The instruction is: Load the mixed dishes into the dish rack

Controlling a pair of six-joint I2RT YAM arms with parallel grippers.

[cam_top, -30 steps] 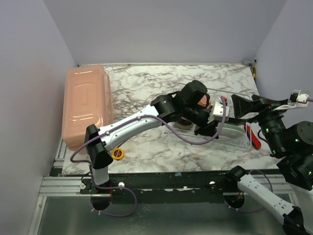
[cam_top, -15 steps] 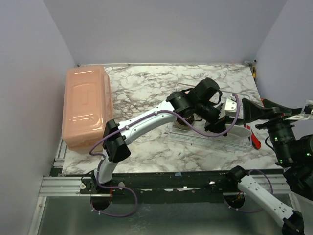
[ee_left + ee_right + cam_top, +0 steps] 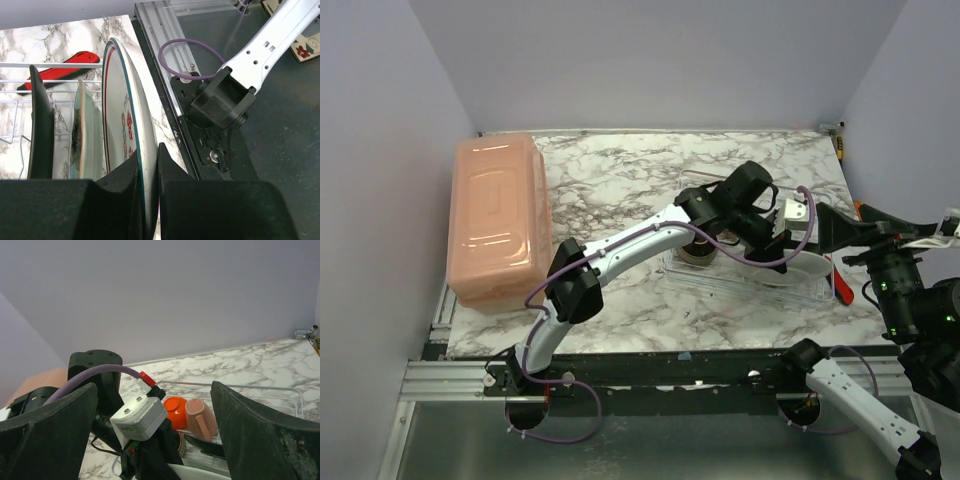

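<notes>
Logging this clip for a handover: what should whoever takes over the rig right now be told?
Left claw: shut on the rim of the plate. The plate stands upright in the rack beside a pale dish; its lower edge is hidden.
Right claw: open, empty, off the rack's right end.
Done: orange bowl, mug and dark bowl are in the rack.
Left to do: confirm the plate is seated, release it, pull the arm back.

No text, label, brand or number could be read; red marks on the plate (image 3: 118, 100) pinched between the fingers (image 3: 121, 186) were not legible.
</notes>
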